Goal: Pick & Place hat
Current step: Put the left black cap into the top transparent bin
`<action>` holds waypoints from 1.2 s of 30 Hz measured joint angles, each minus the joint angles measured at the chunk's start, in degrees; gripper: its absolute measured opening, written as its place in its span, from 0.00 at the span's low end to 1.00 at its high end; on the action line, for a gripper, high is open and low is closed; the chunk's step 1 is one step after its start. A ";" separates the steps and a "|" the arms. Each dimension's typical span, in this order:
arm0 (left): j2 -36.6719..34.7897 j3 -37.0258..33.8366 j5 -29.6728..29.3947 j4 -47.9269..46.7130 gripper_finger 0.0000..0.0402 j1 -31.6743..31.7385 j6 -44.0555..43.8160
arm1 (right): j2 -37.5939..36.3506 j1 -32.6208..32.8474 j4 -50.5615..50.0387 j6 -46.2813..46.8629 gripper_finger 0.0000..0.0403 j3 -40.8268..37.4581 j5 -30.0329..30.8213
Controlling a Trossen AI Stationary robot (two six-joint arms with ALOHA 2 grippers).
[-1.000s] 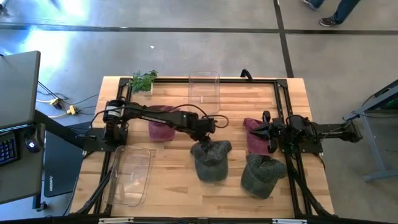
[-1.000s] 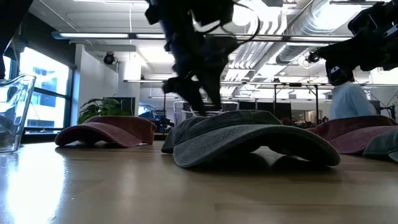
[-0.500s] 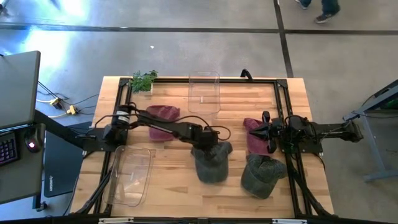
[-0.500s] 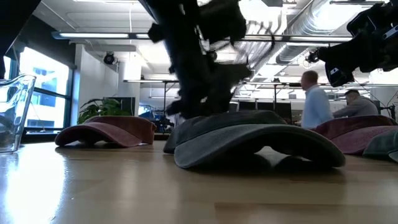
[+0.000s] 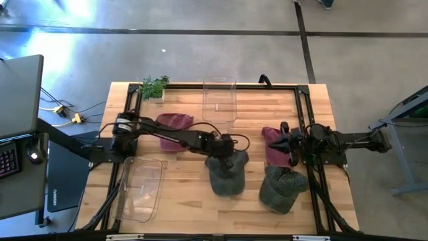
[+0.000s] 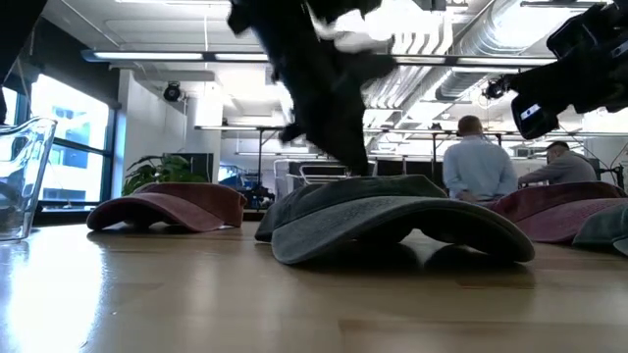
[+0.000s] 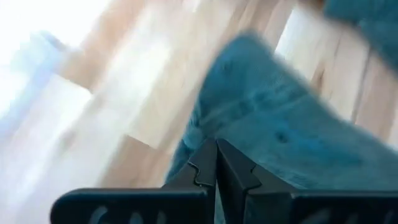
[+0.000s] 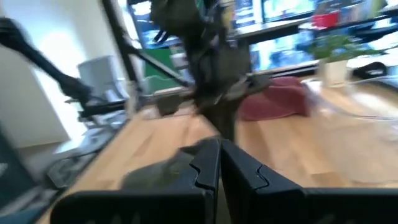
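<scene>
Currently catalogued, largest first. Wooden plank desk (image 5: 187, 194): carries four caps, two clear bins and both arms.

Risk entry: the left end effector (image 5: 223, 151) sits at the rear crown of the grey-green washed-denim cap (image 5: 227, 174) with its fingers drawn together, as the left wrist view shows. Judged from this, a pinch that catches only a thin fold of soft cloth may slip out on the lift, or drag the cap across the desk instead of raising it. The second grey-green cap (image 5: 281, 187) lies just beside it, so a dragged cap may bump it. Whether any cloth is actually caught between the fingers cannot be told.

Left arm: stretched from its base at the desk's left edge, diagonally toward centre, wrist dipped over the cap.

Right arm: parked at the right edge, right end effector (image 5: 289, 143) pointing inward above the dark red cap (image 5: 273, 146), fingers together on nothing.

Clear plastic rectangular bin (image 5: 142, 187): front left, likely destination. Another clear plastic bin (image 5: 219, 99): rear centre.

Maroon cap (image 5: 175, 126): behind the left arm, untouched.
</scene>
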 joint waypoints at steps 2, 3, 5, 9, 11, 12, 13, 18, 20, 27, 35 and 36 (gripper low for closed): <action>-1.52 0.12 -2.14 0.14 0.01 -0.72 1.25 | 0.55 0.01 0.89 1.52 0.03 -0.02 -2.41; -2.28 0.02 -3.19 -1.00 0.00 -1.07 1.56 | 0.88 0.01 2.08 1.99 0.03 -0.02 -3.32; -2.99 -0.03 -4.90 -1.10 0.00 -1.73 1.70 | 1.57 0.01 3.74 2.57 0.03 0.00 -4.13; -2.72 0.01 -3.65 -0.26 0.04 -1.56 1.38 | 3.11 0.66 4.93 2.35 0.03 0.00 -2.65; -0.72 0.16 -1.34 3.11 0.07 -0.59 2.76 | 4.02 1.03 4.95 1.94 0.03 0.00 -1.44; 0.42 0.20 -0.21 4.55 0.10 -0.28 3.51 | 4.41 1.22 4.87 1.56 0.03 -0.01 -1.07; 1.27 -0.03 0.80 4.09 0.13 0.08 4.04 | 4.82 1.40 4.91 1.11 0.03 0.00 -0.53; 4.18 0.15 2.01 2.46 0.31 2.09 1.94 | 6.92 1.74 5.17 0.11 0.03 0.00 0.83; 4.56 -0.27 4.35 -0.31 0.36 2.73 0.80 | 7.50 1.74 5.01 0.14 0.03 -0.01 1.28; 7.40 -0.11 10.21 1.64 0.32 2.16 1.03 | 8.86 1.74 5.43 -0.40 0.03 0.00 2.42; 9.71 0.12 10.75 3.08 0.10 2.18 2.58 | 9.81 1.74 5.75 -0.42 0.03 0.00 3.29; 10.18 0.20 10.54 3.67 0.07 2.18 2.79 | 9.78 1.74 5.79 -0.42 0.03 0.00 3.25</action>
